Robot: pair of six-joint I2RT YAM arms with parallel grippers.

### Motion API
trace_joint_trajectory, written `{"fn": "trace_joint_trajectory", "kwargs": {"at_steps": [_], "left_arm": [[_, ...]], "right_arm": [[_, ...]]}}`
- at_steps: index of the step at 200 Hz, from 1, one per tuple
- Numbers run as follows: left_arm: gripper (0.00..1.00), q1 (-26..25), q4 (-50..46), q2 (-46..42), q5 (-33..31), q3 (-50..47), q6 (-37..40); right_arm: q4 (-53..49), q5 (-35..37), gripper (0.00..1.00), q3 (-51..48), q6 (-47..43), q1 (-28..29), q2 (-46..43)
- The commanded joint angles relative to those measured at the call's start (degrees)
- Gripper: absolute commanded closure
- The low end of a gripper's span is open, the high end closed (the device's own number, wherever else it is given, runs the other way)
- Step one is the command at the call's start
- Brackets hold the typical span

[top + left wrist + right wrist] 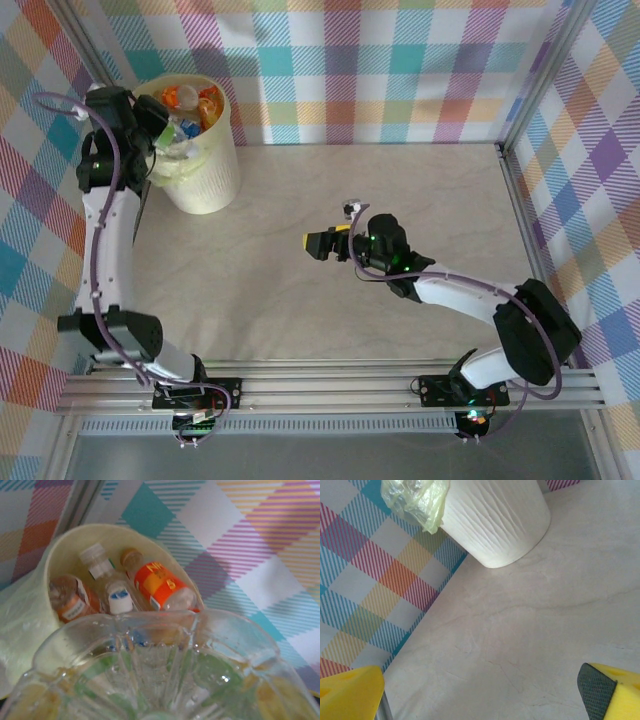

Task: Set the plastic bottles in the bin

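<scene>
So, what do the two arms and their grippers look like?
The left arm and right arm have white links, black joints and a loose purple cable each. The right gripper has yellow fingers with black textured pads; a green light glows behind it.

Open table, crowded far-left corner
Table (300,320) bare but for the bin (205,180) far left; left gripper (163,130) and its bottle (160,680) block the bin's mouth.

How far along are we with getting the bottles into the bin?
Done: several bottles lie inside the bin. In hand: the left end effector holds a clear bottle above the bin's mouth, not yet released. The right end effector hangs open over the table. Left: dropping that bottle; I spot no others waiting.
</scene>
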Motion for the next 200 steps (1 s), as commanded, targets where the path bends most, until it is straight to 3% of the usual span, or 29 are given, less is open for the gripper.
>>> {"fn": "trace_joint_trajectory", "kwargs": {"at_steps": [1,41,123,139,171,200], "left_arm": [[0.46,0.9,0.1,4.6,-4.4,6.7,-0.4],[0.46,1.4,-2.3,11.7,-8.2,14.3,-0.2],[0.44,5.8,-2.9,23.6,-1.2,22.4,-5.9],[0.37,6.3,-5.2,25.8,1.9,24.6,-7.3],[0.14,7.1,-7.9,26.3,3.5,26.9,-7.0],[0.04,7.1,-9.7,23.2,4.0,26.9,-4.4]], "right_arm": [[-0.4,3.2,0.0,-1.2,-2.1,0.2,-2.6],[-1.8,5.1,0.0,-2.8,-2.5,0.2,-4.8],[-3.9,7.1,0.0,-3.9,-2.9,0.2,-6.4],[-3.8,7.9,0.0,-4.2,-2.8,0.2,-6.5],[-4.2,8.3,0.0,-3.9,-3.5,0.2,-6.5],[-5.1,9.6,0.0,-3.9,-4.3,0.2,-6.8]]}}
